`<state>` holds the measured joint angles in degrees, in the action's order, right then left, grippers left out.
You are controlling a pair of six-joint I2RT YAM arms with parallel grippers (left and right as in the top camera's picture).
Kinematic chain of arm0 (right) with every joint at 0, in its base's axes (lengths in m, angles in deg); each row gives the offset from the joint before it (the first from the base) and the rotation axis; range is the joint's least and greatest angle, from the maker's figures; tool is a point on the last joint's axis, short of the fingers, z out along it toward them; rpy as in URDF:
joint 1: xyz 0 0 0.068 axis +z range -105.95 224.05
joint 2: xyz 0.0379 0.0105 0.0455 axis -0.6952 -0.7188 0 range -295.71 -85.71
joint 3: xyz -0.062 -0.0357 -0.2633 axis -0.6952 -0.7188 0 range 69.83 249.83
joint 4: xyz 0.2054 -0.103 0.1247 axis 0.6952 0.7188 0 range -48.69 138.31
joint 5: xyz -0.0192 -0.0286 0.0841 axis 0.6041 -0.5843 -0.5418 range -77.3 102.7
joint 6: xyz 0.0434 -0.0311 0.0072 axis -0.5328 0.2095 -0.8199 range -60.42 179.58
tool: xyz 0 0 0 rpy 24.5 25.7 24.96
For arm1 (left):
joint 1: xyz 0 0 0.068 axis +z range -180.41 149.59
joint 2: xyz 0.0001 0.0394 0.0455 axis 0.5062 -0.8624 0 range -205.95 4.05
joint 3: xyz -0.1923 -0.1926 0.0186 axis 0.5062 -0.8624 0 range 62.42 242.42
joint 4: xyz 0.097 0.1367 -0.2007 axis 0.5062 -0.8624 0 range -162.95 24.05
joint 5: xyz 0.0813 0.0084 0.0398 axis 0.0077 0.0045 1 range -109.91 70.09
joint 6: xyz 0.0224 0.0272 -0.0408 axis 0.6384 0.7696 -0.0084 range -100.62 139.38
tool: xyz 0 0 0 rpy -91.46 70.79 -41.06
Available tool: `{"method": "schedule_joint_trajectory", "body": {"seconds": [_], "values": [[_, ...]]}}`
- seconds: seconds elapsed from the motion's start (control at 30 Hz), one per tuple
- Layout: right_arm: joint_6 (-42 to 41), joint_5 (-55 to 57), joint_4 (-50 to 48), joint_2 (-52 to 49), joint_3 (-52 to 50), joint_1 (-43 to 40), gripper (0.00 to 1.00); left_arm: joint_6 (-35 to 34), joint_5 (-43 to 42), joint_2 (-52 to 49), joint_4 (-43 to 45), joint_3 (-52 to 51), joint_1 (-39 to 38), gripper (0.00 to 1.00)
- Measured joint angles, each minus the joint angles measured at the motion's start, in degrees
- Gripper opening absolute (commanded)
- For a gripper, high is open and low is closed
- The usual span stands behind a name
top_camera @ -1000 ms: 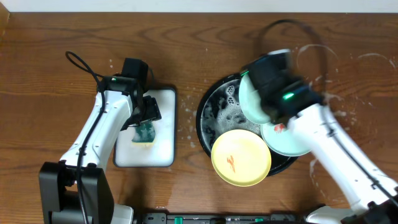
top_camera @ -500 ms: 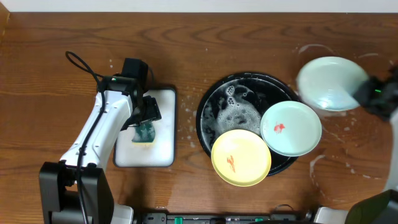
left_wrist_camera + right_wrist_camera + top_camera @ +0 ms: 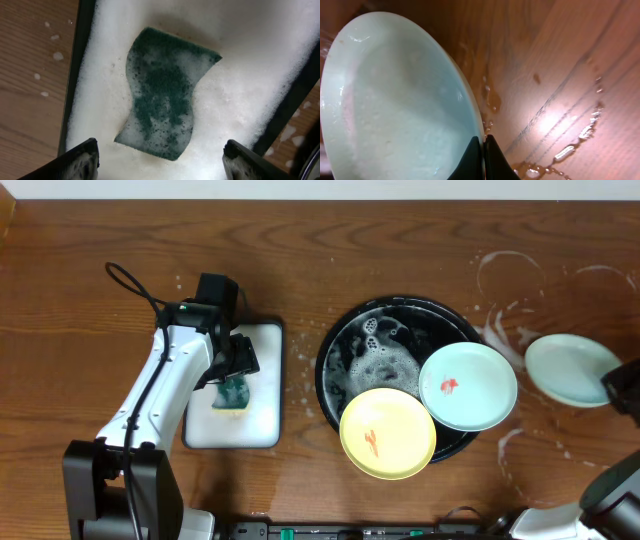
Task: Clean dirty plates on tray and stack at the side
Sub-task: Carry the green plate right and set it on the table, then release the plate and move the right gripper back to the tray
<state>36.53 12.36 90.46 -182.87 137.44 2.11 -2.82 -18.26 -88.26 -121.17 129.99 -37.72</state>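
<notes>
A clean mint-green plate (image 3: 570, 369) is at the far right over the wet tabletop, pinched at its rim by my right gripper (image 3: 617, 387). In the right wrist view the fingers (image 3: 483, 150) are shut on the plate's rim (image 3: 395, 105). The black foamy tray (image 3: 375, 350) holds a second mint-green plate (image 3: 467, 387) with a red smear and a yellow plate (image 3: 388, 433) with an orange smear. My left gripper (image 3: 233, 365) is open above the green sponge (image 3: 162, 97) in the white tray (image 3: 262, 420).
White soapy rings and splashes mark the wood table (image 3: 520, 280) right of the black tray. A black cable (image 3: 130, 285) loops near the left arm. The white sponge tray is full of foam (image 3: 250, 65).
My right gripper has carried the mint-green plate from over the black tray out to the far right and lower toward the table. The left arm has not moved.
</notes>
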Motion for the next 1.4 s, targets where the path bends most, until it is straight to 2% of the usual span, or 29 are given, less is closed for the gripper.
{"method": "schedule_joint_trajectory", "body": {"seconds": [0.03,0.07,0.1,0.13,0.27,0.43,0.63,0.73,0.83,1.0,1.07,1.27,1.3,1.4], "values": [[0.0,-0.1,-0.3,-0.4,-0.6,0.0,0.32,0.0,0.0,0.0,0.0,0.0,0.0,0.80],[-0.3,-0.6,-0.5,-0.9,-1.1,0.0,0.46,0.0,0.0,0.0,0.0,0.0,0.0,0.80],[0.0,-1.3,-0.8,-0.9,-1.3,0.0,0.52,0.0,0.0,0.0,0.0,0.0,0.0,0.80],[0.3,-2.3,-1.1,-0.9,-1.4,0.0,0.57,0.0,0.0,0.0,0.0,0.0,0.0,0.81],[1.7,-6.6,-1.5,0.3,-1.4,0.1,0.60,0.0,0.0,0.0,0.0,0.0,0.0,0.80],[5.5,-14.2,-0.8,7.6,-1.3,1.4,0.57,0.0,0.0,0.0,0.0,0.0,0.0,0.81],[9.7,-17.5,8.3,17.9,-1.0,11.6,0.54,0.0,0.0,0.0,0.0,0.0,0.0,0.80],[10.1,-14.0,12.4,18.6,-1.1,18.1,0.52,0.0,0.0,0.0,0.0,0.0,0.0,0.80],[9.6,-8.8,12.2,18.4,-3.0,23.3,0.49,0.0,0.0,0.0,0.0,0.0,0.0,0.80],[6.4,0.6,5.2,18.3,-11.0,28.1,0.50,0.0,0.0,0.0,0.0,0.0,0.0,0.81],[5.2,2.8,0.9,18.1,-14.7,28.3,0.47,0.0,0.0,0.0,0.0,0.0,0.0,0.80],[3.2,4.6,-12.1,18.1,-24.3,28.3,0.26,0.0,0.0,0.0,0.0,0.0,0.0,0.81],[3.1,4.4,-13.3,18.1,-25.3,28.3,0.17,0.0,0.0,0.0,0.0,0.0,0.0,0.80],[3.0,3.1,-14.8,18.1,-27.2,28.3,0.01,0.0,0.0,0.0,0.0,0.0,0.0,0.81]]}}
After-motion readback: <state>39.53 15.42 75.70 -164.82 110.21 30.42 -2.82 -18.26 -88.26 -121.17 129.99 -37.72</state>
